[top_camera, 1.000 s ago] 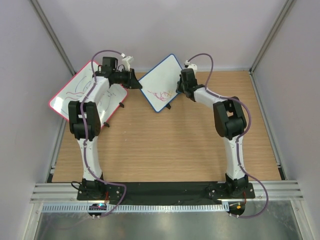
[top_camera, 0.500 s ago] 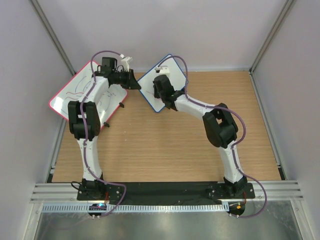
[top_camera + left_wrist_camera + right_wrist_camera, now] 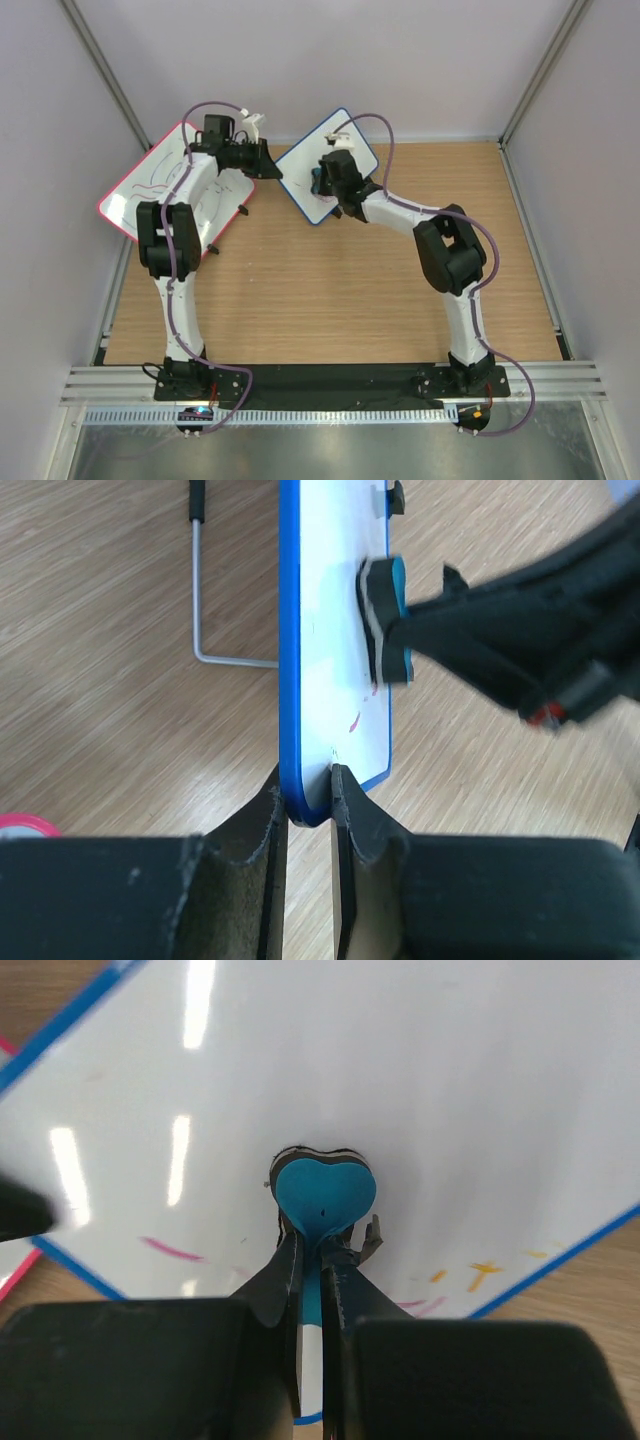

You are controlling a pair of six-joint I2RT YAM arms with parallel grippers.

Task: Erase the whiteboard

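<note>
The blue-framed whiteboard stands tilted at the back middle of the table. My left gripper is shut on its left corner; in the left wrist view the pads pinch the blue edge of the board. My right gripper is shut on a blue eraser and presses it flat against the board face. The eraser also shows in the left wrist view. A pink stroke and orange marks lie near the board's lower edge.
A larger red-framed whiteboard with drawn lines leans at the back left, behind my left arm. A wire stand leg rests on the wooden table behind the blue board. Walls close in on the left, back and right.
My right gripper swept with the eraser from the board's right side leftward across its face, then came back slightly to the right. My left gripper has kept its hold on the corner.
</note>
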